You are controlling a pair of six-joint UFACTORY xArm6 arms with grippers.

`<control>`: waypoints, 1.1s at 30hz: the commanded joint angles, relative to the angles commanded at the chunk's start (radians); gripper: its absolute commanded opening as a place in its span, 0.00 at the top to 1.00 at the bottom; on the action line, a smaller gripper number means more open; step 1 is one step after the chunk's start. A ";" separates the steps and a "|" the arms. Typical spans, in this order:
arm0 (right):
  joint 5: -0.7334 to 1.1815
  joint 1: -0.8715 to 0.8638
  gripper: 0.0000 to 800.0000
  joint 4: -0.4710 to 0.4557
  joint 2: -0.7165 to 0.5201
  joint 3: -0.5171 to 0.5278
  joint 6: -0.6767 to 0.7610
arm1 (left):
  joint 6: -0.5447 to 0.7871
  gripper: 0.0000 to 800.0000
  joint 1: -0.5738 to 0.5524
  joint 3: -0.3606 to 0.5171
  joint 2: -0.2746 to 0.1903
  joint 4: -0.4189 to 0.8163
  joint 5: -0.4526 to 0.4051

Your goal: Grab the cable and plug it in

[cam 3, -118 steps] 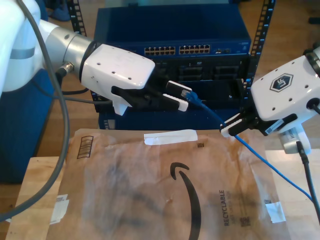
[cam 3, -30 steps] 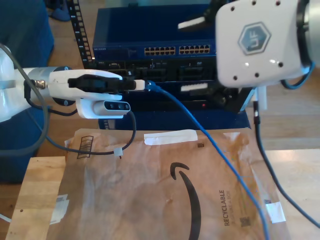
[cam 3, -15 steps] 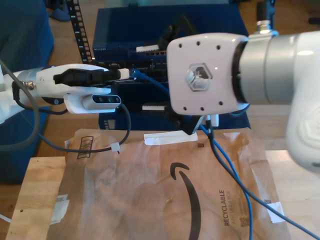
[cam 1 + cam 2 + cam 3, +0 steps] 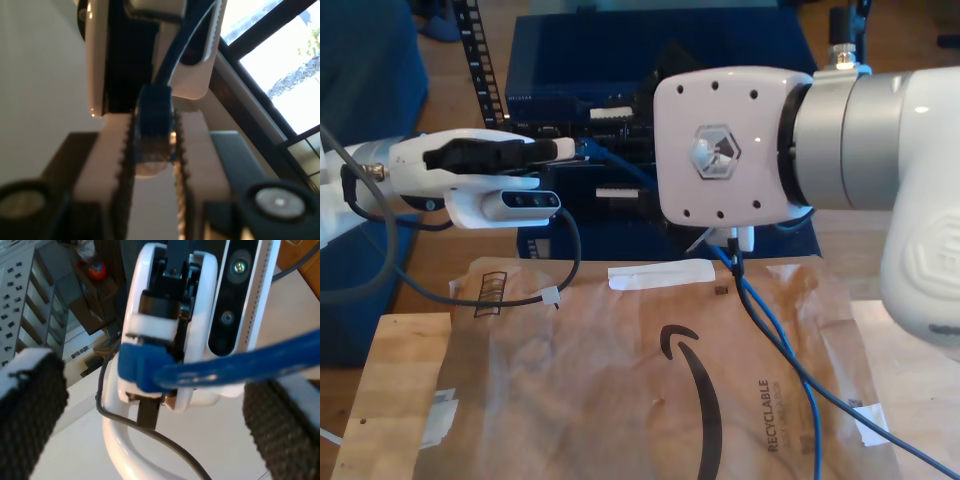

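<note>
Since half a second ago the second arm (image 4: 730, 150) has lifted slightly and turned at the wrist. Its housing stands in front of the switch (image 4: 570, 60). The first arm has kept its place at the exterior view's left.

**Second arm.** My second gripper (image 4: 155, 420) is spread wide. Its black pads (image 4: 30, 410) stand on either side of the cable (image 4: 240, 365) and touch nothing.

**First arm.** My first gripper (image 4: 154, 165) is clamped on the plug (image 4: 154, 150), with the serrated fingers pressing its two sides. The plug tip points towards the second gripper, near the switch face.

**Mailer and table.** The brown mailer (image 4: 620, 400) covers most of the table (image 4: 400, 400). From the plug, the cable passes behind the second arm's housing. It then trails over the mailer to its near edge, by the corner at the exterior view's right.

**Hazards (judged).**
- The two grippers face each other closely, so a small advance by either could knock them together.
- If the pads close off-line, they could pull the cable and twist the plug in its narrow hold.
- The housing hides the ports in the exterior view, so aim at a socket is hard to check.
- The slack may drag on the mailer, and a black lead runs close beside it.
- The side the plug's latch faces cannot be told.
</note>
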 joint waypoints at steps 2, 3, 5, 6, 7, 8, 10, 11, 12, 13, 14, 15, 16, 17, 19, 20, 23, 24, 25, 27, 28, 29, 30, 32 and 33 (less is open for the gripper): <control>0.002 0.000 0.47 0.000 0.000 0.000 0.005 | 0.000 0.96 0.000 0.000 0.000 0.000 0.000; 0.002 0.000 0.50 0.000 0.000 0.000 0.005 | -0.002 0.96 0.000 0.000 0.000 0.000 0.000; 0.002 0.000 0.55 0.000 0.000 0.000 0.006 | 0.000 0.96 0.000 0.000 0.000 0.000 0.000; 0.002 0.000 0.56 0.000 0.000 0.000 0.006 | 0.000 0.96 0.000 0.000 0.000 0.000 0.000; 0.002 0.000 0.58 0.000 0.000 0.000 0.006 | 0.000 0.96 0.000 0.000 0.000 0.000 0.000; 0.002 0.000 0.58 0.000 0.000 0.000 0.006 | 0.000 0.96 0.000 0.000 0.000 0.000 0.000; 0.002 0.000 0.60 0.000 0.000 0.000 0.006 | 0.000 0.96 0.000 0.000 0.000 0.000 -0.002; 0.002 0.002 0.61 0.000 0.000 0.000 0.006 | 0.000 0.96 0.000 0.000 0.000 0.000 0.000; 0.002 0.002 0.64 0.002 0.000 0.000 0.009 | -0.002 0.96 0.000 0.000 0.000 0.000 -0.002; 0.002 0.002 0.68 0.000 0.003 0.000 0.025 | -0.002 0.96 0.000 0.000 0.000 0.000 0.000; 0.003 0.002 0.69 0.000 0.006 0.000 0.044 | -0.002 0.96 0.000 0.000 0.000 0.000 0.000; 0.005 0.002 0.70 -0.002 0.009 0.000 0.055 | -0.002 0.96 0.000 -0.002 0.000 0.002 0.000; 0.005 0.002 0.72 -0.002 0.009 0.000 0.057 | -0.003 0.96 0.000 -0.002 0.000 0.000 0.000; 0.005 0.002 0.72 -0.002 0.009 0.000 0.057 | -0.003 0.96 0.000 -0.002 0.000 0.000 0.000; 0.005 0.002 0.73 -0.002 0.011 0.000 0.057 | -0.003 0.96 0.000 -0.002 0.000 0.002 0.000; 0.005 0.002 0.73 -0.002 0.011 0.000 0.057 | -0.003 0.96 0.000 -0.002 0.000 0.000 0.000; 0.005 0.000 0.73 -0.002 0.011 0.000 0.057 | -0.003 0.96 0.000 -0.002 0.000 0.002 -0.002; 0.005 0.002 0.73 -0.002 0.011 0.000 0.057 | -0.003 0.96 0.000 -0.002 0.000 0.002 -0.002; 0.005 0.002 0.74 -0.002 0.011 -0.002 0.057 | -0.003 0.96 0.000 -0.003 0.000 0.002 -0.002; 0.005 0.002 0.77 -0.002 0.011 -0.002 0.057 | -0.003 0.96 -0.002 -0.003 0.000 0.002 -0.002; 0.005 0.000 0.79 0.000 0.009 0.000 0.057 | -0.003 0.96 -0.002 -0.003 0.000 0.002 0.000; 0.003 0.000 0.80 0.000 0.011 0.000 0.058 | -0.003 0.96 -0.002 -0.003 0.000 0.002 0.000; 0.003 0.000 0.82 0.000 0.009 0.000 0.058 | -0.003 0.94 -0.003 -0.003 0.000 0.002 0.002; 0.003 0.000 0.93 0.000 0.009 0.000 0.061 | -0.003 0.90 -0.003 -0.003 0.000 0.002 0.003; 0.003 0.000 0.94 0.000 0.009 0.000 0.063 | -0.003 0.83 -0.003 -0.003 0.000 0.002 0.003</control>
